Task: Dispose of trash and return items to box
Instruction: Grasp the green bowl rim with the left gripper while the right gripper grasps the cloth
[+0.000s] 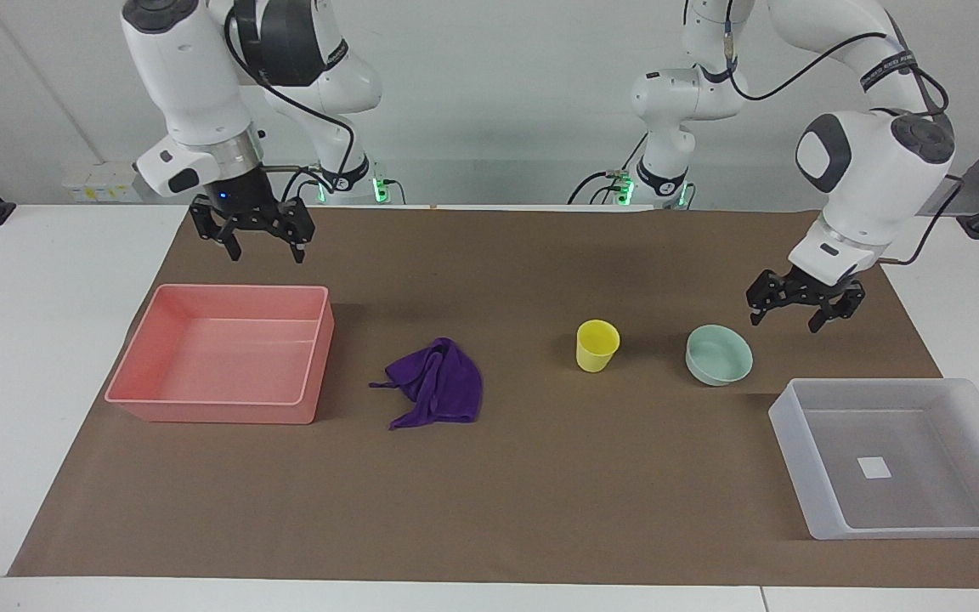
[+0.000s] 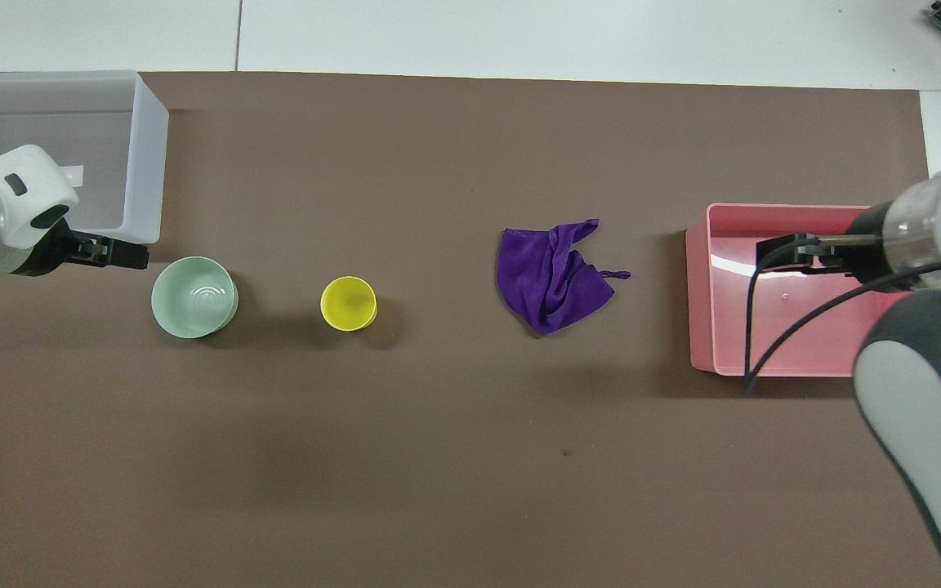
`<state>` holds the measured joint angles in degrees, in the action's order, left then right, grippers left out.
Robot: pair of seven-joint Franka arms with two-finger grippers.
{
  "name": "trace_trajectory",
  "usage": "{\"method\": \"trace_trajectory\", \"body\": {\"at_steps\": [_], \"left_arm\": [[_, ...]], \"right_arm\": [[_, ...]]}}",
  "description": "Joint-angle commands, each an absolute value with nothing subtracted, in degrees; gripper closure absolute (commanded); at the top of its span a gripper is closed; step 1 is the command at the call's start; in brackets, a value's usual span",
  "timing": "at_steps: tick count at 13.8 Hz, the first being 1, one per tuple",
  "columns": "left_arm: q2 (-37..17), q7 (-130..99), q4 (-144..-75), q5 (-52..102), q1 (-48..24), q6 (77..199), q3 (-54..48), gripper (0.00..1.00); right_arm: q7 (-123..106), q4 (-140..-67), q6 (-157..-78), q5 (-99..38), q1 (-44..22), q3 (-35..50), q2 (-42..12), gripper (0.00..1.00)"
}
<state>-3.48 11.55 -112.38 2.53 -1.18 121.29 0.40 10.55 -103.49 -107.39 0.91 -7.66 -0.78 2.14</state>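
The purple rag [image 1: 438, 387] [image 2: 548, 273] lies crumpled on the brown mat, between the pink tray and the yellow cup [image 1: 597, 344] [image 2: 348, 304]. The cup stands upright beside the mint-green bowl [image 1: 718, 354] [image 2: 193, 296]. The translucent box [image 1: 880, 382] [image 2: 148, 147] stands empty at the left arm's end, farther from the robots than the bowl. My left gripper [image 1: 804, 310] [image 2: 123, 253] is open and empty, raised well above the mat near the bowl. My right gripper [image 1: 260, 246] [image 2: 773, 249] is open and empty, raised over the pink tray.
An empty pink rectangular tray [image 1: 234, 289] [image 2: 699, 302] stands at the right arm's end of the brown mat [image 1: 540, 493]. White table surface borders the mat at both ends.
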Motion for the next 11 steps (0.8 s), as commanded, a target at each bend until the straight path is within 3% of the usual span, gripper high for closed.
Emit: {"method": "trace_trajectory", "body": {"at_steps": [1,4,7,10,11], "left_arm": [[-4.3,12.4,-116.1,3.3,-0.5,126.2,-0.1,0.0],[-4.3,12.3,-121.3,3.7,-0.6,131.6,-0.1,0.0],[-7.5,12.0,-122.1,3.8,-0.5,135.2,-0.1,0.0],[-8.8,11.3,-124.7,5.3,-0.2,139.2,-0.1,0.0],[-8.9,11.3,-125.0,5.4,0.2,139.6,-0.1,0.08]], "right_arm": [[17.6,-105.3,-115.7,0.9,-12.4,-0.6,-3.1,0.0],[21.4,-106.0,-122.3,0.8,-15.8,-0.6,-7.3,0.0],[24.7,-107.0,-129.3,0.9,-19.2,-0.6,-12.0,0.0],[24.7,-107.0,-131.9,0.9,-21.4,-0.6,-15.8,0.0],[24.5,-107.0,-133.9,1.0,-22.1,-0.6,-17.7,0.0]]}}
